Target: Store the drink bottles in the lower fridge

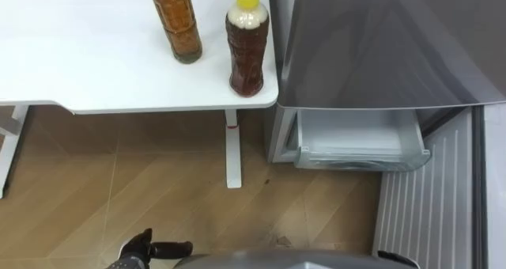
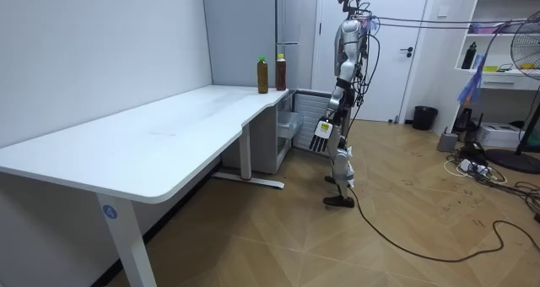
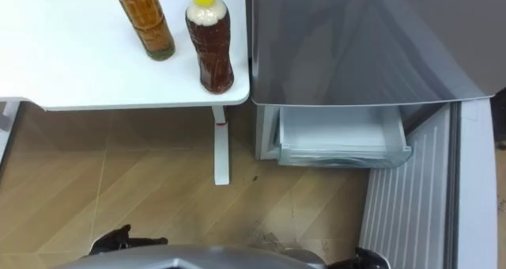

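While both drinks, the yellow-capped bottle (image 1: 247, 47) and the amber bottle (image 1: 177, 24) beside it, are seen standing at the corner of the white table (image 1: 79, 71) next to the fridge, whose lower drawer (image 1: 356, 142) is pulled out, the first pick-up is judged not yet begun. A reach up to the nearer bottle is called for next. The left hand (image 1: 142, 249) is held low, fingers relaxed, nothing grasped; the right hand is empty, though whether it is open or closed cannot be told.

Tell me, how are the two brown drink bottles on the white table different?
The yellow-capped clear plastic bottle holds dark reddish-brown drink; the amber bottle holds a lighter golden one. The yellow-capped bottle stands at the corner of the white table, beside the grey fridge; the amber bottle stands farther in. Both stand upright.
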{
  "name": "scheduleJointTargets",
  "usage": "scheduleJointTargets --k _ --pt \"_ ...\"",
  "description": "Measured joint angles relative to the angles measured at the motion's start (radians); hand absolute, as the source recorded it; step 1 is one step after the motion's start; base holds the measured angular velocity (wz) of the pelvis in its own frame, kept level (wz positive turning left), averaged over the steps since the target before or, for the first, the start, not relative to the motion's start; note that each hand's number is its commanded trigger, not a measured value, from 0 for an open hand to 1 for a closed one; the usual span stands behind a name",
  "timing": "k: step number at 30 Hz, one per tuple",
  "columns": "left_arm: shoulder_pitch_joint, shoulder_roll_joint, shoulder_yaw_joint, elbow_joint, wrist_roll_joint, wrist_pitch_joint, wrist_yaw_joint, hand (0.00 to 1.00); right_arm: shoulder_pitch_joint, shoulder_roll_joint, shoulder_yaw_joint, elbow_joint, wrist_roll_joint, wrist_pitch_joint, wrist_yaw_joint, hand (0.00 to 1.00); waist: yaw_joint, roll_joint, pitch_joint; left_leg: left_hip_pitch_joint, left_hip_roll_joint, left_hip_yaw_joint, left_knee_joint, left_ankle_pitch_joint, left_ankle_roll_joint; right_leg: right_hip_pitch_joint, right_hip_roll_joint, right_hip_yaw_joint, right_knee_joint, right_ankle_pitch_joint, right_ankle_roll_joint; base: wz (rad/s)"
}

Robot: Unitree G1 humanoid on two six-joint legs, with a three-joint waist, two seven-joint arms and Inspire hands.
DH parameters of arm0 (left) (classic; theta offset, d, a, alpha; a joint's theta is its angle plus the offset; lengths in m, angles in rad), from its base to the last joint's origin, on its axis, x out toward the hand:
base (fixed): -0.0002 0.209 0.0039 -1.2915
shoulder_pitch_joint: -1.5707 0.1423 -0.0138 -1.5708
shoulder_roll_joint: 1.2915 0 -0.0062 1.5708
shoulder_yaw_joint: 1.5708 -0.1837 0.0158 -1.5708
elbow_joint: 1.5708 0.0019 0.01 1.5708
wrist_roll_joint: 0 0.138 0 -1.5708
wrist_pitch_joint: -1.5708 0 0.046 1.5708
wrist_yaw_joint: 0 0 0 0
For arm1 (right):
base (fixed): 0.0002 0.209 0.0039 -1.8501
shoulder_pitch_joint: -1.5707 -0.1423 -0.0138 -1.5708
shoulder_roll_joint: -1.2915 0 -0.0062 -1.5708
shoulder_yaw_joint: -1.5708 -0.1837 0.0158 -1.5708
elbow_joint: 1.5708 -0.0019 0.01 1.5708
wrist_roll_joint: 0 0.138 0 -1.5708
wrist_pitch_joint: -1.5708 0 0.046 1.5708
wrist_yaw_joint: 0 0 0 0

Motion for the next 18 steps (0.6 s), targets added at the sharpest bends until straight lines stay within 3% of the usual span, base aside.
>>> scheduleJointTargets --k 13,18 --pt "0.008 -0.002 0.022 0.010 0.028 -0.017 0.025 0.00 0.008 0.005 -0.029 0.005 -0.039 -0.022 0.000 0.00 0.001 -0.001 -0.0002 0.004 -0.001 0.003 0.001 0.000 0.000 0.002 -0.001 0.003 0.000 0.000 0.000 0.00" --pt "0.017 -0.002 0.028 0.009 0.034 -0.015 0.095 0.00 0.007 0.005 -0.028 0.005 -0.036 -0.017 -0.001 0.00 -0.003 -0.001 0.0000 0.006 -0.003 0.002 0.003 0.000 0.000 0.014 -0.003 -0.004 -0.008 -0.001 0.002 0.05"
